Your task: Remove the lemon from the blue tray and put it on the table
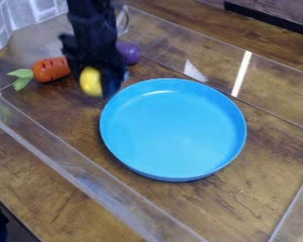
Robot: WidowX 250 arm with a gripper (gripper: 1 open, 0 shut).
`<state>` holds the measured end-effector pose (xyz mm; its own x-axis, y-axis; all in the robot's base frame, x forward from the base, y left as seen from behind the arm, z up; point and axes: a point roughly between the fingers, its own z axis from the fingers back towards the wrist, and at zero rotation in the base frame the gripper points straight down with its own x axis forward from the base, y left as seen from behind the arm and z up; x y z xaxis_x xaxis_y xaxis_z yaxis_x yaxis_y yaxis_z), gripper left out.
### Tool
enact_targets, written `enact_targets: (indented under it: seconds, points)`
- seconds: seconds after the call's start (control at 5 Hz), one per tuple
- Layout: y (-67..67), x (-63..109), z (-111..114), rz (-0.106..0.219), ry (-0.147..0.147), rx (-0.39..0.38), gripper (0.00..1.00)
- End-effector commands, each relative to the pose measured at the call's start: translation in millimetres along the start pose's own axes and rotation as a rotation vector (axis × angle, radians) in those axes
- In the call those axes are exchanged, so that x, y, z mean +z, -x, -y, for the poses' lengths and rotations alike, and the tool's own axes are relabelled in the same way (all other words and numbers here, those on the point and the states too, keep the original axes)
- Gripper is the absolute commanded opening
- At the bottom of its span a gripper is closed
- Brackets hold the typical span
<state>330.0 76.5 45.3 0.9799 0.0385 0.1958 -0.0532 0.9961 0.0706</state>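
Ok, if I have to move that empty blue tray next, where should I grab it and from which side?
Take the blue tray by its raised rim, pinching the thin wall from straight above. The near-right edge looks safest: it has bare table around it, while the far-left edge sits close to the gripper holding the lemon.

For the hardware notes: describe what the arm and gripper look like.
The arm is black and blocky, entering from the top edge. Its gripper is black too, with two short dark fingers. The picture is motion-blurred; no cables or markings can be made out.
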Motion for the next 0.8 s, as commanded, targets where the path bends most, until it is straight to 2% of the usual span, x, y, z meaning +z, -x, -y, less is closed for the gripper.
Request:
enact_targets:
  seconds: [0.0,0.2,0.4,0.6]
  points:
    - [-13.7,-0.4,-2,0.045,-0.021,-0.004,0.0]
    - [-15.9,-12.5,2,0.043,-0.028,-0.019,0.0]
    - [-14.1,-15.9,16,0.044,-0.016,-0.05,0.0]
    - [3.2,-9.6,48,0.04,-0.001,-0.122,0.0]
